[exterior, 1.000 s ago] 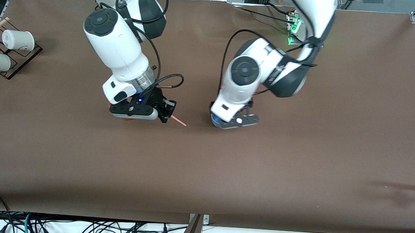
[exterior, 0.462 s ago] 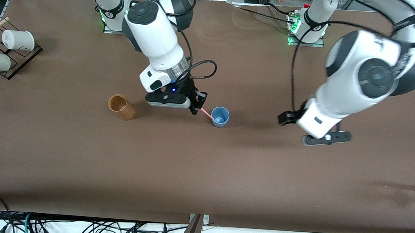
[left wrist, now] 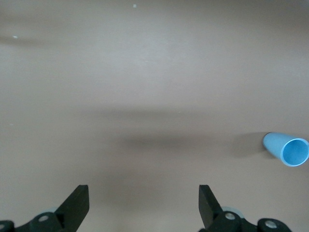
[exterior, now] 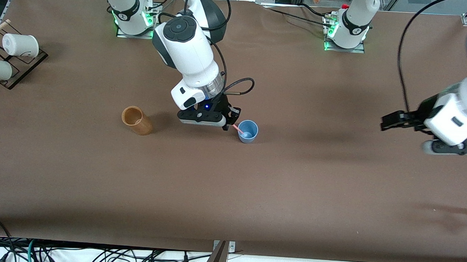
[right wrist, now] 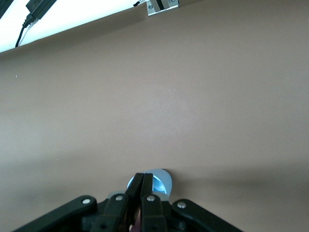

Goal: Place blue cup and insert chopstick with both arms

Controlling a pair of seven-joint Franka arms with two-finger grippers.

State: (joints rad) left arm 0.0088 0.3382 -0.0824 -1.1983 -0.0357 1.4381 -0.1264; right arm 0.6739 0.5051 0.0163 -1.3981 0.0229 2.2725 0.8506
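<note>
Right gripper [exterior: 231, 122] is hovering just beside the blue cup [exterior: 248, 131], fingers clenched on the chopstick [exterior: 239, 129] — its long axis is slanting down from the fingers, tip already dipping inside the rim. Cup is standing upright mid-table, on the side of the gripper toward the left arm's end. Left gripper [exterior: 403, 123] is moving away, fingers spread and empty — well apart, over that end.

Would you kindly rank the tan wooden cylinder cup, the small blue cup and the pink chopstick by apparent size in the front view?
1. Tan wooden cylinder cup, largest.
2. Small blue-grey tapered cup, somewhat smaller.
3. Thin pale pink chopstick, smallest as seen: only a short stretch shows between the right gripper and the blue cup's inside.
</note>
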